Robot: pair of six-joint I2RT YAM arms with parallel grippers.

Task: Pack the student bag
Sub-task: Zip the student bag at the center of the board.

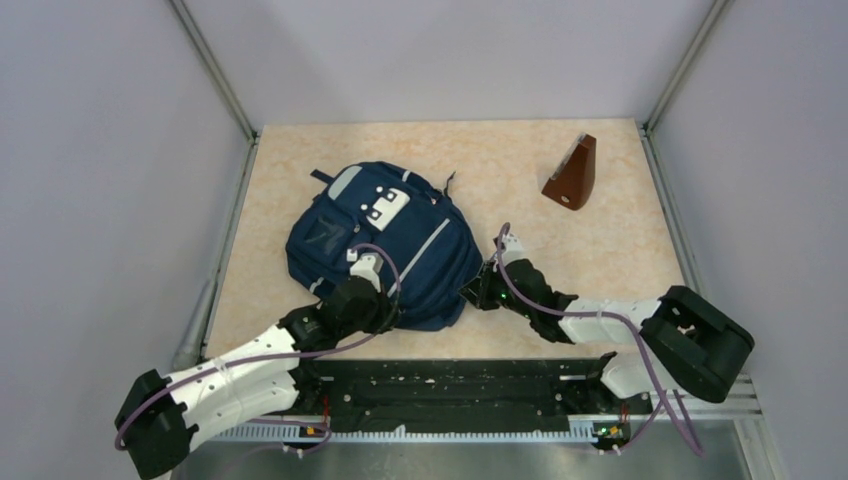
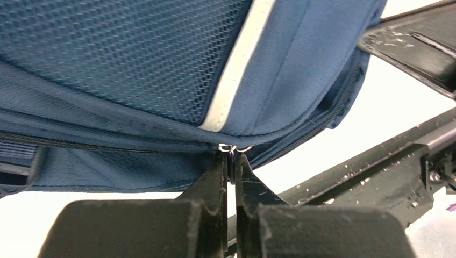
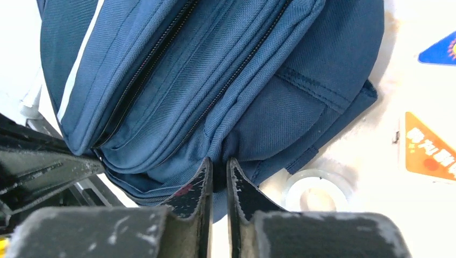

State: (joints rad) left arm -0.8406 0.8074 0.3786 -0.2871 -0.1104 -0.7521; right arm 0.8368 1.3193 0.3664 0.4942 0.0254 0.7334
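The student bag (image 1: pixel 385 245), navy blue with light grey patches and stripes, lies flat on the table left of centre. My left gripper (image 1: pixel 392 300) is at its near edge. In the left wrist view the left gripper (image 2: pixel 231 156) is shut on the metal zipper pull (image 2: pixel 232 147), just below the mesh side and a grey stripe (image 2: pixel 236 64). My right gripper (image 1: pixel 476 293) is at the bag's near right corner. In the right wrist view the right gripper (image 3: pixel 218 167) pinches a fold of the student bag (image 3: pixel 215 70), below its two closed zipper lines.
A brown wedge-shaped object (image 1: pixel 573 175) stands at the back right of the table. Beside the bag, the right wrist view shows a clear ring (image 3: pixel 312 191), an orange triangular card (image 3: pixel 430 148) and a blue card (image 3: pixel 440 51). The black base rail (image 1: pixel 450 385) runs along the near edge.
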